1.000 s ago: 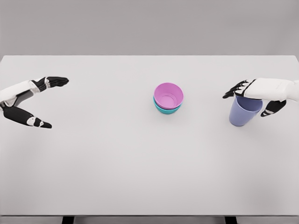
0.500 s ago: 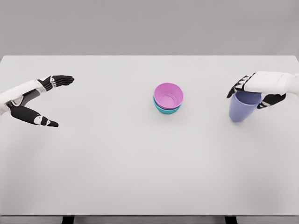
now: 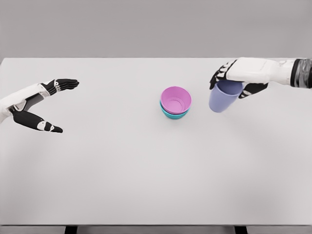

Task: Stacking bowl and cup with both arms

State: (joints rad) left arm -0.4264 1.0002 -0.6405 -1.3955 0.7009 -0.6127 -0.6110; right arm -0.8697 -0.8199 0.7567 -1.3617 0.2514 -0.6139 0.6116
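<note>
The right hand (image 3: 237,78) grips the lilac cup (image 3: 224,96) by its rim, right of the pink bowl (image 3: 176,100) nested in a teal bowl (image 3: 171,114). Held tilted, the cup could clip the pink rim and shove the stack. The left hand (image 3: 39,105) idles spread and empty, far left of the bowls.

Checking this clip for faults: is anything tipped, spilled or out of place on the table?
Nothing stands out. The pink bowl sits nested in the teal bowl, upright. The right hand holds the purple cup slightly tilted, as expected mid-carry. The left hand hangs open, holding nothing.
</note>
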